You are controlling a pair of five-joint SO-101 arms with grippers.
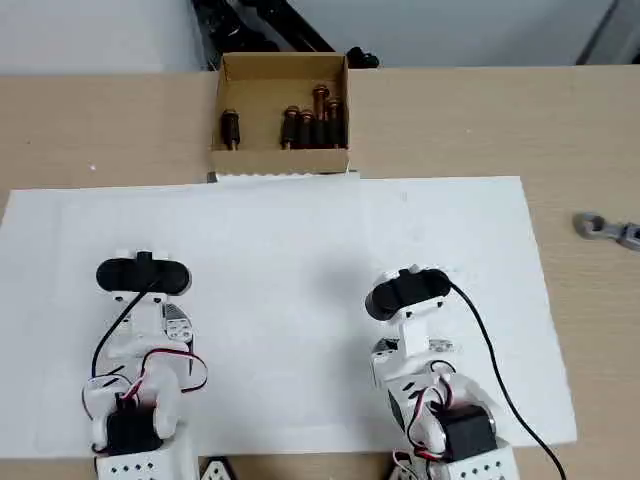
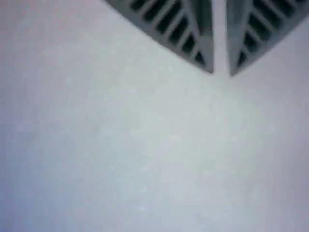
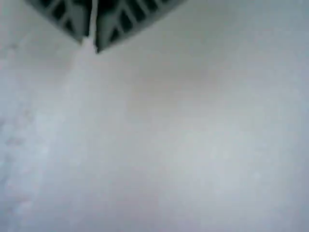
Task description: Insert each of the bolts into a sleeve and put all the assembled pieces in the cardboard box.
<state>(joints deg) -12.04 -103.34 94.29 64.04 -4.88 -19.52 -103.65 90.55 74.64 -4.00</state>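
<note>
The cardboard box (image 1: 283,160) stands at the far edge of the white sheet. Inside lie dark bolt-and-sleeve pieces: one alone (image 1: 230,127) at its left, and a cluster of several (image 1: 315,122) at its right. Both arms are folded back near the table's front edge, the left arm (image 1: 143,275) and the right arm (image 1: 407,292) far from the box. My left gripper (image 2: 222,73) is shut over bare white sheet, with nothing between its fingers. Likewise my right gripper (image 3: 90,46) is shut and holds nothing.
A large white sheet (image 1: 300,250) covers the wooden table between the arms and the box. A small metal part (image 1: 605,229) lies on the wood at the far right. Dark equipment (image 1: 260,25) stands behind the box.
</note>
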